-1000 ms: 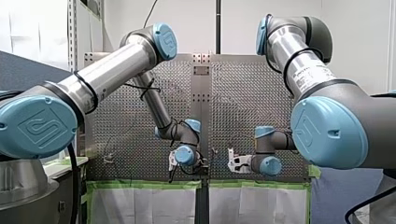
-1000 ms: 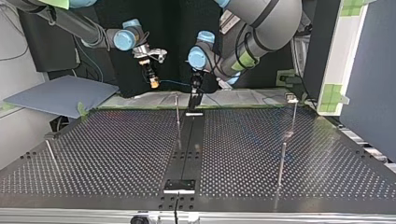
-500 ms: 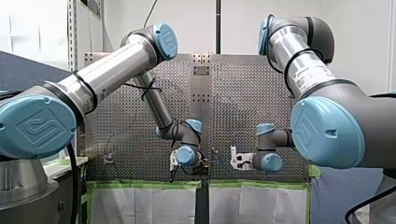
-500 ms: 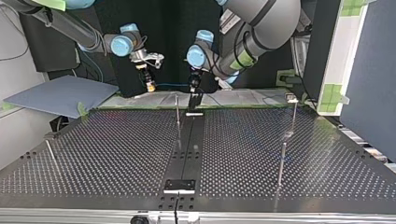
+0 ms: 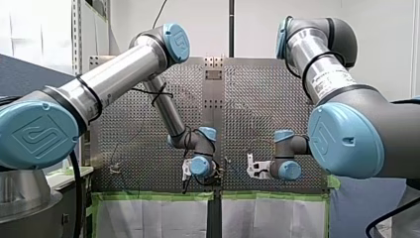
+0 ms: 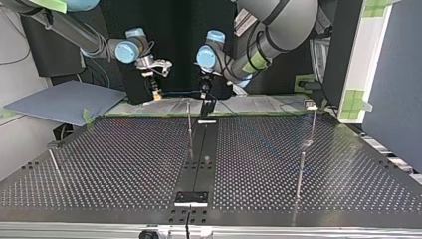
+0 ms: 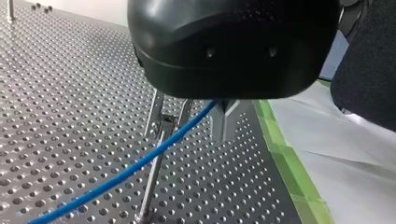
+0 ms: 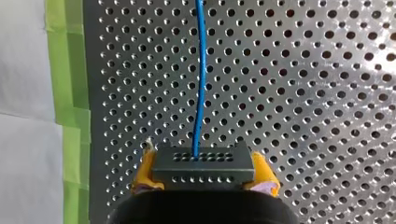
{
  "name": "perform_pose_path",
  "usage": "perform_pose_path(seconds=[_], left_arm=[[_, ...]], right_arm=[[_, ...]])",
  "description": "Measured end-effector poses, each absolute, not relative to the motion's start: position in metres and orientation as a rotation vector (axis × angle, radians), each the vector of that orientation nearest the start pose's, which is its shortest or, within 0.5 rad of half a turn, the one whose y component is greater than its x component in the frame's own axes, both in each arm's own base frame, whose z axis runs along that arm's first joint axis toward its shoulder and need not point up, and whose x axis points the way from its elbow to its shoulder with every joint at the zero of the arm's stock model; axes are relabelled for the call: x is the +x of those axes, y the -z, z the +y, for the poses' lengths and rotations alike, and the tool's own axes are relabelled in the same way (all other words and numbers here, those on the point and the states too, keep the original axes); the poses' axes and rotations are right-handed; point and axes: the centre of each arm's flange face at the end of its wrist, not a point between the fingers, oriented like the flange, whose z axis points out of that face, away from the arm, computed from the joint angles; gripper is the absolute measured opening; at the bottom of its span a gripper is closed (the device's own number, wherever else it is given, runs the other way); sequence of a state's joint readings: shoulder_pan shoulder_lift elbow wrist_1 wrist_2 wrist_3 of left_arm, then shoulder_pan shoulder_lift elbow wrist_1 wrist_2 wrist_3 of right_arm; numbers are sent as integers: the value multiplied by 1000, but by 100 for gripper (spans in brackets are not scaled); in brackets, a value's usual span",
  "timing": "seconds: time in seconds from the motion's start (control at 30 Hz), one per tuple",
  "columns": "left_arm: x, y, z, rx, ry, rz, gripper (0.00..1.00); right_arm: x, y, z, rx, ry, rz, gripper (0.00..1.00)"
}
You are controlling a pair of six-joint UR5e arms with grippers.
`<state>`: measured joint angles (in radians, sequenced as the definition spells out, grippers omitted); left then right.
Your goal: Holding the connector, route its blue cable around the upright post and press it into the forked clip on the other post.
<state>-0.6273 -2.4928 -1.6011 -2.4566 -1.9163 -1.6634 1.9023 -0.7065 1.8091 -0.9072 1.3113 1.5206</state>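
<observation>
My right gripper (image 8: 204,179) is shut on the black connector (image 8: 203,164), its yellow pads on both sides. The blue cable (image 8: 200,84) runs straight out of the connector over the perforated plate. In the top view my right gripper (image 6: 156,92) hangs at the far edge, left of centre, and the cable (image 6: 179,92) stretches level to my left gripper (image 6: 204,97). My left gripper (image 7: 219,109) is shut on the cable (image 7: 121,175), which slants down past a thin post with a forked top (image 7: 161,128). I cannot tell whether the cable sits inside the fork.
The post near my left gripper (image 6: 189,124) stands beside the black centre strip (image 6: 199,159). Other thin posts stand at the top view's right (image 6: 313,124) (image 6: 300,174) and a slanted one at its left (image 6: 53,163). Green tape (image 8: 70,70) marks the plate's edge.
My right gripper has carried the connector toward the top view's left, drawing the cable out longer. My left gripper has shifted slightly the same way.
</observation>
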Motion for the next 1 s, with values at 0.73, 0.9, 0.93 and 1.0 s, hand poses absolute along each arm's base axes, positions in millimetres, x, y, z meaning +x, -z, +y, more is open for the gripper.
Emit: perform_pose_path(seconds=[0.73, 0.9, 0.93, 1.0], left_arm=[[463, 10, -460, 211, 193, 1778, 0], [465, 10, -459, 213, 195, 1779, 0], [465, 10, -459, 213, 196, 1779, 0], [466, 9, -459, 215, 199, 1779, 0]], right_arm=[[323, 22, -516, 1763, -1491, -983, 2], [318, 21, -521, 1753, -1488, -989, 2], [317, 21, -522, 1753, -1488, -990, 2], [317, 21, -522, 1752, -1488, -991, 2]])
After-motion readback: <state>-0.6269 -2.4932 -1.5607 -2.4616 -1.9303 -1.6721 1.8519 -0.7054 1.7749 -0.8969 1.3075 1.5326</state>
